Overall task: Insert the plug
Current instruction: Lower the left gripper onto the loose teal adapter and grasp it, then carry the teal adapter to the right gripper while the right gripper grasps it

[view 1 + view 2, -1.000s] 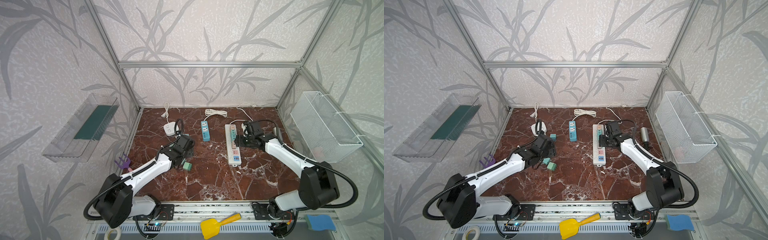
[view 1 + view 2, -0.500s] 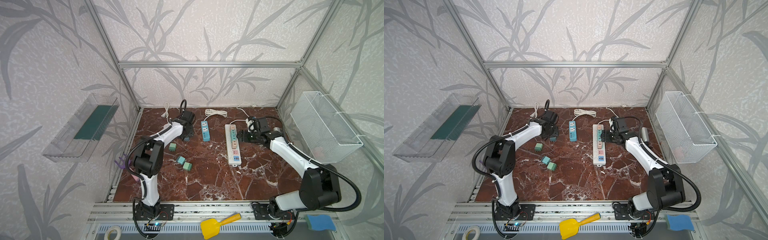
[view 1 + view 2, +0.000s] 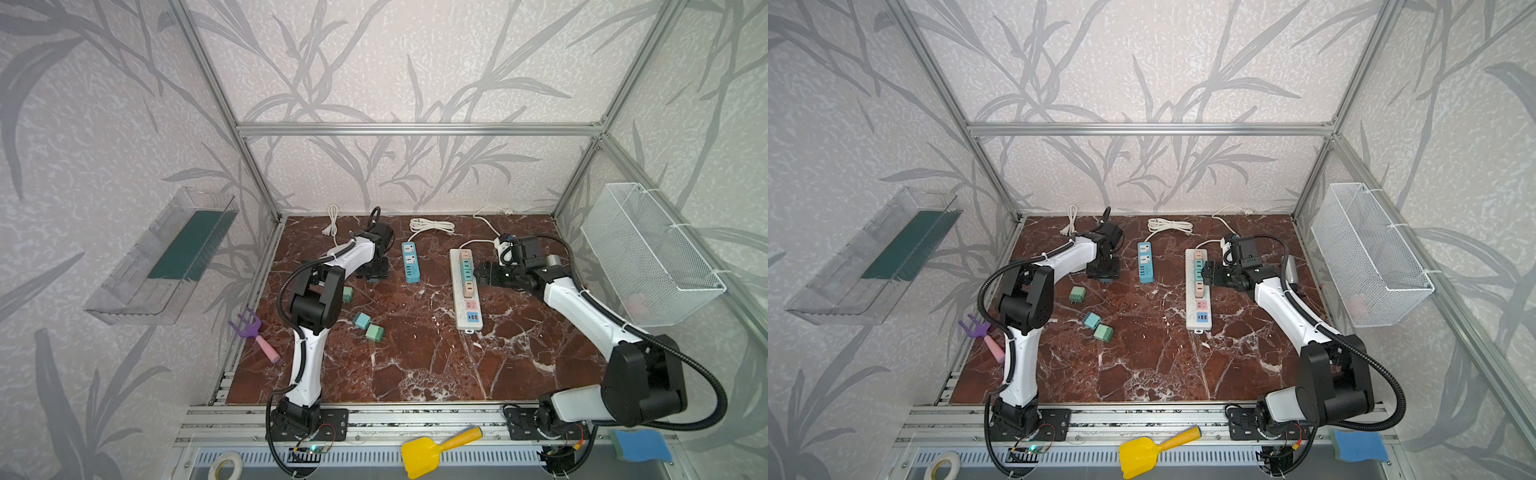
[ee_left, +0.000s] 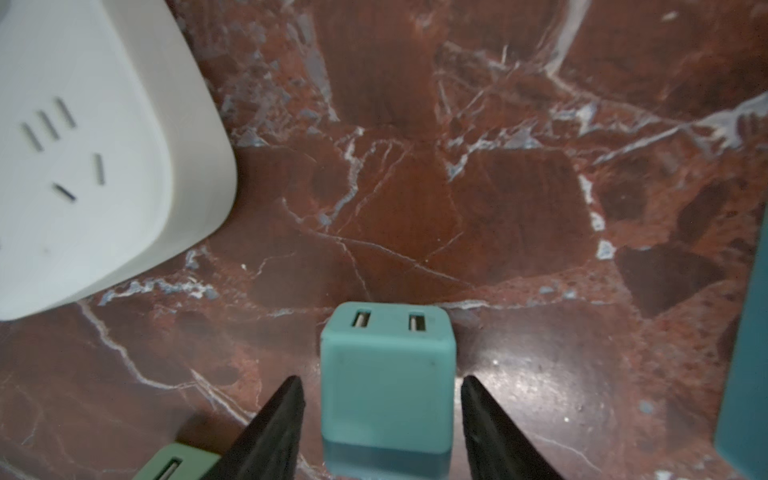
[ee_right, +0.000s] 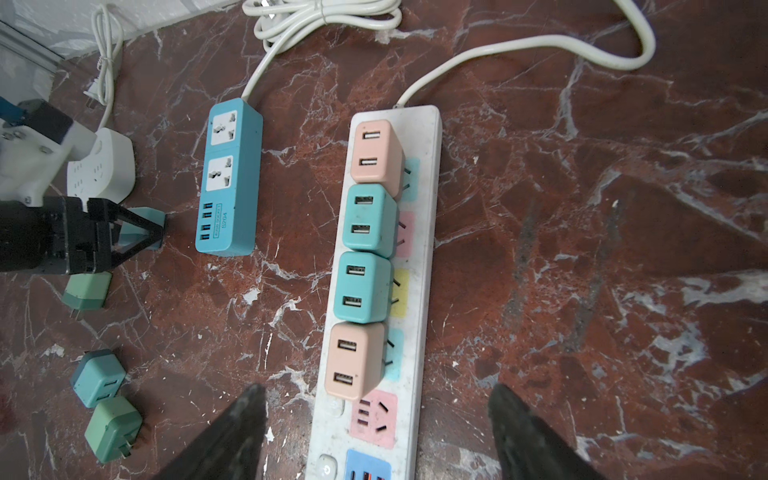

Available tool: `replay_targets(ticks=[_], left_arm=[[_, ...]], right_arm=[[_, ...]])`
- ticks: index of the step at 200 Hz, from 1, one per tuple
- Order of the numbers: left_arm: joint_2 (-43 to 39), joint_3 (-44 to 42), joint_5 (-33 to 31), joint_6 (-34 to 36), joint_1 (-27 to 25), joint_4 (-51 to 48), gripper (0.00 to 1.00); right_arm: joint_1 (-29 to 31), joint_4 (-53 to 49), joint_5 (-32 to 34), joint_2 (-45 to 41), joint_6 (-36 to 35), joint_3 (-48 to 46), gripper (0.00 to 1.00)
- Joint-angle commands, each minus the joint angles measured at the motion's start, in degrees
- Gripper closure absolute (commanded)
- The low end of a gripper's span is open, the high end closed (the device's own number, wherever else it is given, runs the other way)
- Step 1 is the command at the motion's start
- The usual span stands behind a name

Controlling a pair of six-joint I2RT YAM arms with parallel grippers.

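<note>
- Teal plug (image 4: 386,386) lies on the marble table (image 4: 498,187), about 10 o'clock from the table's middle in both top views.
- Left gripper (image 4: 381,380) straddles it, fingers parted with a gap on each side, gripping nothing.
- Around the plug are a white socket cube (image 4: 83,158) at 11 o'clock, a green plug (image 4: 170,463) at 8 just beside one finger, a blue power strip (image 3: 410,262) at 3, and two loose plugs (image 3: 362,320) at 6.
- Farther out at 3 o'clock, a white power strip (image 5: 428,137) carries four plugs; the right gripper (image 5: 376,390) hovers over it, spread wide and empty.
</note>
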Motion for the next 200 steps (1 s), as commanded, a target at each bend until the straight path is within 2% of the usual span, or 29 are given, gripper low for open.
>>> replay_targets(ticks=[1,33,78,106,121,148,172,200], left_arm=[[0.8,0.65,-0.29,1.72,0.37,-1.5,0.44],[1.79,1.44,0.36,3.24,0.87,-0.79,0.5],[3.65,1.89,4.7,4.36,1.97,-0.56,0.48],[1.67,0.99,5.24,3.9,1.97,0.42,0.69],[-1.44,-0.32,4.92,3.65,1.82,1.66,0.74],[-10.53,-5.99,7.01,3.37,0.99,7.79,0.75],[-20.46,-14.32,13.38,4.41,-0.62,19.91,0.76],[-29.36,-22.45,13.23,9.23,-6.69,33.93,0.76]], right_arm=[[-0.25,0.51,-1.31,-1.21,-0.31,-0.65,0.18],[-0.25,0.52,-1.29,-1.34,-0.47,-0.57,0.19],[-0.25,-1.26,-1.02,-1.82,-0.93,0.38,0.19],[-0.25,-2.17,-1.67,-3.06,-0.56,1.05,0.19],[-0.25,-2.77,-1.91,-3.79,-0.34,1.58,0.2],[-0.24,-4.36,-2.72,-4.78,-0.03,2.77,0.21],[-0.25,-6.09,-3.04,-5.97,0.08,3.21,0.21],[-0.25,-8.05,-3.98,-7.91,0.08,3.39,0.22]])
